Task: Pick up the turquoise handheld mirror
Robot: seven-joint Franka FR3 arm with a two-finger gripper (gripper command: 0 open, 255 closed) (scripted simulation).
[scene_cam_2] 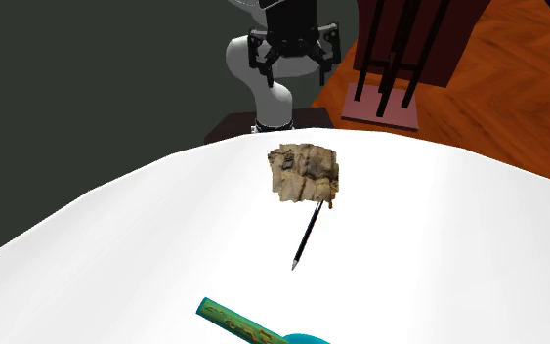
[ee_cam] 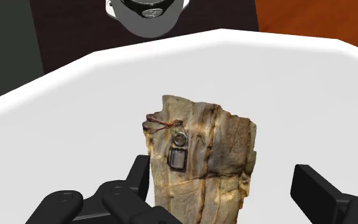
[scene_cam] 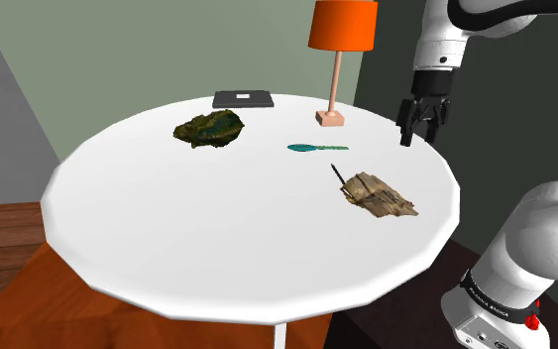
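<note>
Firstly, pincer (scene_cam: pixel 420 134): released, fingers spread, grasping nothing; hovered by the rim of the counter (scene_cam: pixel 88 169).
Tan bundle (scene_cam: pixel 381 195): lay beneath pincer in wrist view.
Turquoise mirror (scene_cam: pixel 316 148): lay flat on counter, 10 o'clock from bundle in shoulder view; well apart from pincer.
Black pen (scene_cam: pixel 338 174): one end touched bundle.

Only tiny lettering on the arm's dark band (scene_cam: pixel 492 298), too small to read.
</note>
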